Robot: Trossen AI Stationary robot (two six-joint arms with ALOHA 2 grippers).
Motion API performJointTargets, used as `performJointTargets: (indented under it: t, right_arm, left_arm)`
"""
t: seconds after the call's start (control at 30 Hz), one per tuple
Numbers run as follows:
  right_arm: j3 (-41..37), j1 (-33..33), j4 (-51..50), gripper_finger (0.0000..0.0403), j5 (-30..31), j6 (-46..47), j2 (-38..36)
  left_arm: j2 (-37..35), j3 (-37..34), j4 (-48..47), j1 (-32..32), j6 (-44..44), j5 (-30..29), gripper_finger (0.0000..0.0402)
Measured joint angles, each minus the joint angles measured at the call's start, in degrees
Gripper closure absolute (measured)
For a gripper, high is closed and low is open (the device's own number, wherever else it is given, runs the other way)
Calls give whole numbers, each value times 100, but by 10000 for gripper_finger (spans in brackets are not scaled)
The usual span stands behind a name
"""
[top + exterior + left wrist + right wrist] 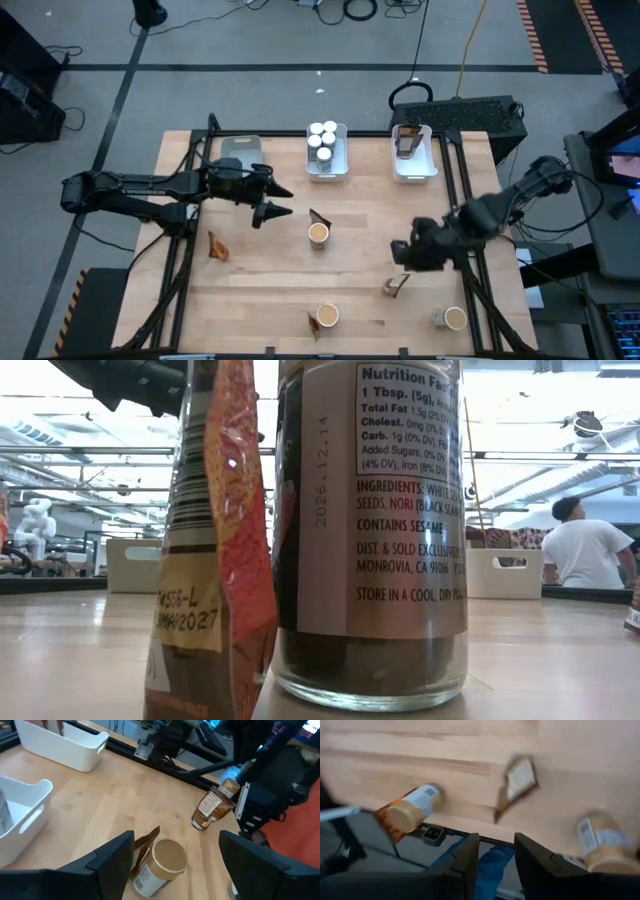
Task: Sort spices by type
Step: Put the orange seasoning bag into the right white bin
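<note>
- From above, we see our left gripper (277,200) open and empty, poised just beside a tan-topped tub (318,234) at mid-table; our right gripper (401,252) hangs near a brown pouch (396,287), jaws narrowly apart, holding nothing.
- In this same view, five white-capped jars (322,138) sit in the middle white tray (343,165) and a pouch stands in the right tray (432,172); we judge sorting under way, with three tubs and three pouches loose on the table (250,300).
- Low down, a jar label and orange pouch (215,560) fill our frame.
- Our left wrist shows the tub's gold lid (169,856) between the spread fingers (112,857).
- Our right wrist alone shows its narrow finger gap.
</note>
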Motion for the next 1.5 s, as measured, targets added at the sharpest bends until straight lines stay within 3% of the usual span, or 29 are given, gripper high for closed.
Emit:
performJointTargets:
  t: [0.1, 0.2, 0.67, 1.5]
  right_arm:
    - [0, 366, -2, 298, -5, 908, 263]
    - [0, 513, 32, 298, -53, 1243, 533]
    - [0, 447, 182, 298, 9, 1260, 1451]
    - [-123, 218, 271, 298, 193, 1137, 2176]
  left_arm:
    - [0, -2, 1, 0, 82, 6, 110]
    - [0, -2, 3, 0, 150, 7, 110]
    - [0, -2, 3, 0, 139, 193, 110]
    - [0, -2, -10, 0, -8, 315, 110]
